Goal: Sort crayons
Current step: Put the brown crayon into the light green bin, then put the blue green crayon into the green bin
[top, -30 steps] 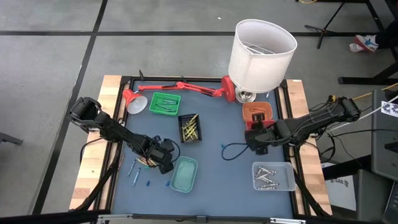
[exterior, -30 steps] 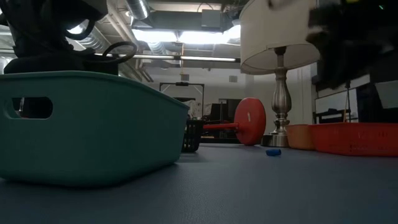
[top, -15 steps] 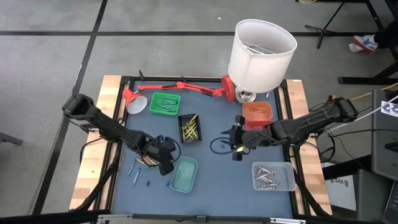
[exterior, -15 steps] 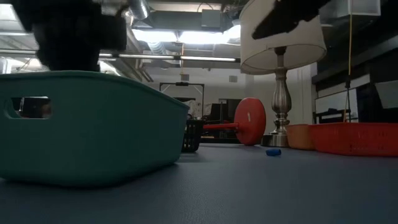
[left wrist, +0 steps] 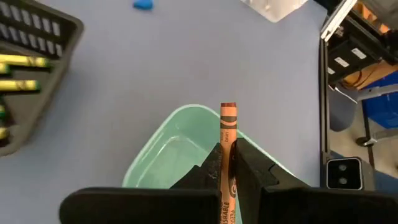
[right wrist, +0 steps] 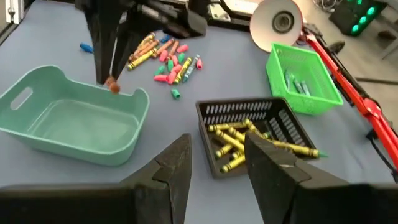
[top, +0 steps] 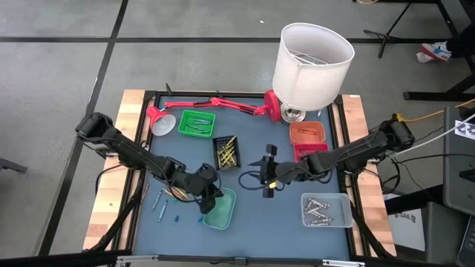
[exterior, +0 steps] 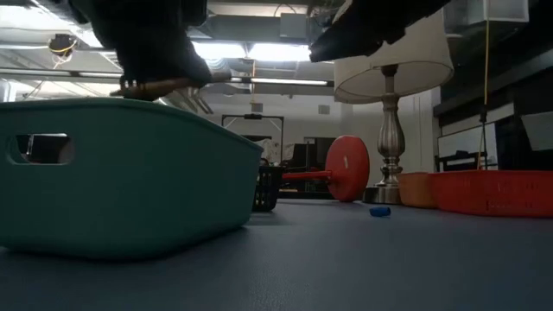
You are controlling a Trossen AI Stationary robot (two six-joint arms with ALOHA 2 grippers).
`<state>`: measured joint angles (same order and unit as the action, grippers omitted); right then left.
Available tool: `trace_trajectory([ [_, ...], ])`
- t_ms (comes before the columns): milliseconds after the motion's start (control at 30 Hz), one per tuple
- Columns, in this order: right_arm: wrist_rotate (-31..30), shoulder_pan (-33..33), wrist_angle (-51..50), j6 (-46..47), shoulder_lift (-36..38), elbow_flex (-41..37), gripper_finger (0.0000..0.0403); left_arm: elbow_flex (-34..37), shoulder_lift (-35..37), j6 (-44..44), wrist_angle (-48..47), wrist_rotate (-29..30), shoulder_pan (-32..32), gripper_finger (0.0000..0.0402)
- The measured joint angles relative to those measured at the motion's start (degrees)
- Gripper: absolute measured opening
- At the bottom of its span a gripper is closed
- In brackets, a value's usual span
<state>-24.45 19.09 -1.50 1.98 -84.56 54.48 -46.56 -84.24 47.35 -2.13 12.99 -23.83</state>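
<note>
In the view from above, the left gripper (top: 211,194) is at the far-left edge of the pale teal plastic tray (top: 222,211), pressed together on a brown crayon. The right gripper (top: 267,172) hovers over the middle of the blue-grey table mat (top: 252,215), its fingers spread with nothing between them. A loose pile of mixed-colour crayons (top: 172,194) lies on the mat just left of the teal tray. A black slotted basket with yellow crayons (top: 226,152) stands behind it, a bright green basket (top: 197,123) farther back, and a clear tray (top: 325,211) is at the near right.

In the low view, the teal tray (exterior: 130,177) fills the left side, and the brown crayon (exterior: 154,85) sticks out just above its rim.

In the left wrist view, the two dark fingers (left wrist: 249,171) pinch the brown paper-wrapped crayon (left wrist: 227,146), which points over the empty teal tray (left wrist: 168,155).

In the right wrist view, the right arm's own fingers (right wrist: 280,165) stand apart. Beyond them, the brown crayon tip (right wrist: 114,84) hangs over the tray edge.
</note>
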Motion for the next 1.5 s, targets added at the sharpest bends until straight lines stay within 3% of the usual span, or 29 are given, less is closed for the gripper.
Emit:
trace_trajectory([
  [467, 0.0, 0.0, 6.2, -1.0, -3.2, 0.0, 0.0147, 0.0, -5.5, -1.2, 2.2, 0.0, -1.0, 0.0013],
  [800, 0.0, 0.0, 6.6, -1.0, -3.2, 0.0, 0.0147, 0.0, -5.5, -1.7, 2.3, 2.4, -0.3, 0.0103],
  [1000, 0.0, 0.0, 7.3, -1.7, -2.9, 0.0, 0.0147, 0.0, -5.3, -4.3, 2.2, 0.4, 1.4, 0.0126],
  [1267, 0.0, -0.1, 5.6, -6.1, 3.1, 0.0, 0.0147, 0.0, -1.3, -4.8, -3.0, -7.9, 6.8, 0.0127],
  [1500, 0.4, -1.2, -2.8, -7.0, 11.6, 0.0, 0.0147, 0.0, 4.4, -11.6, -7.1, -9.1, 11.3, 0.0127],
])
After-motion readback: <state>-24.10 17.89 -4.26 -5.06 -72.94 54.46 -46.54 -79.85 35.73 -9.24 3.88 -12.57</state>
